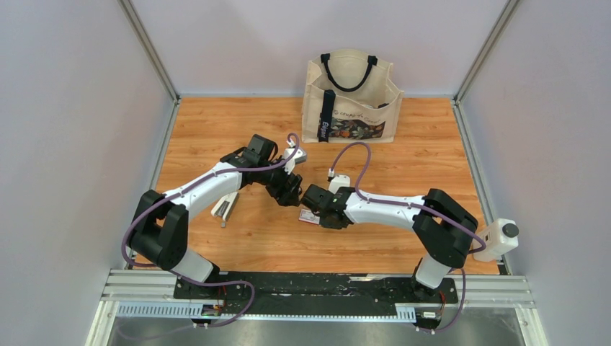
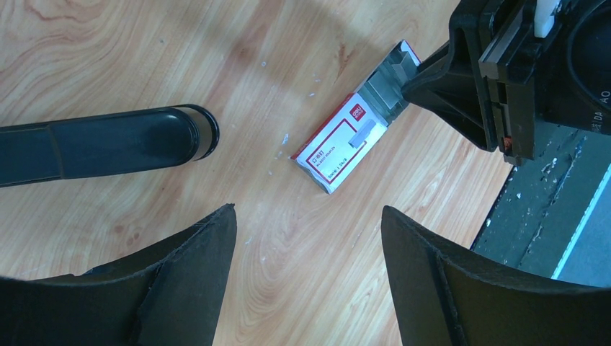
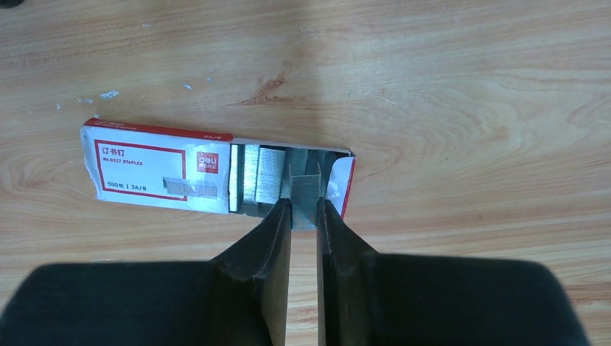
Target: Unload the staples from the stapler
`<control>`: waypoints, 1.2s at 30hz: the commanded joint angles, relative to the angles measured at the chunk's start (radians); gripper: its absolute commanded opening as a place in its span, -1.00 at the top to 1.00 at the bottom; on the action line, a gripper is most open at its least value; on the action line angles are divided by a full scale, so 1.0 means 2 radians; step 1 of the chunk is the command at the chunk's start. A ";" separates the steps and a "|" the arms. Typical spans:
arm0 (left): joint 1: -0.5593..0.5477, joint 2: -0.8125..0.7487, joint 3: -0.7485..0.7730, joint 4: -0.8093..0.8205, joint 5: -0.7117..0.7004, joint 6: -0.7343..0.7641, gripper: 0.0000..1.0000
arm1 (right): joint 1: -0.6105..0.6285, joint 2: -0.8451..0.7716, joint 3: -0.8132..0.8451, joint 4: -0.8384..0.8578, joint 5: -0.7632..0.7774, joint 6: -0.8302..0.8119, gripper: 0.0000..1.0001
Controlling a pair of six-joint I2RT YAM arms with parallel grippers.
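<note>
My right gripper (image 3: 304,207) is shut on the staples (image 3: 305,189), a short silvery strip standing on end at the open end of a small red-and-white staple box (image 3: 155,169) lying flat on the wooden table. More silvery strips (image 3: 259,180) lie inside the box. My left gripper (image 2: 308,216) hangs open over bare wood just short of the same box (image 2: 339,151), holding nothing. The stapler (image 2: 108,140) shows as a long black bar lying to the left in the left wrist view. From above, the two grippers (image 1: 288,191) (image 1: 315,209) nearly meet mid-table.
A beige tote bag (image 1: 351,101) stands at the back of the table. Grey walls close in the left, right and far sides. The table's near edge and a dark base rail (image 2: 547,187) show beside the box in the left wrist view.
</note>
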 commanded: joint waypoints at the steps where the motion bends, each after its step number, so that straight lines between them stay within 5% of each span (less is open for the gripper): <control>1: -0.003 -0.024 -0.005 0.011 0.001 0.010 -0.62 | -0.004 0.003 0.000 0.002 -0.001 0.007 0.99; 12: -0.004 -0.024 -0.004 0.011 0.001 0.010 -0.62 | -0.010 0.011 0.003 0.009 -0.013 -0.001 0.84; 24: -0.004 -0.024 -0.003 0.009 0.001 0.010 -0.62 | -0.010 0.010 0.002 0.013 -0.016 -0.007 0.32; 36: -0.005 -0.020 -0.002 0.008 0.002 0.011 -0.62 | -0.010 -0.057 -0.022 0.041 -0.023 -0.037 0.30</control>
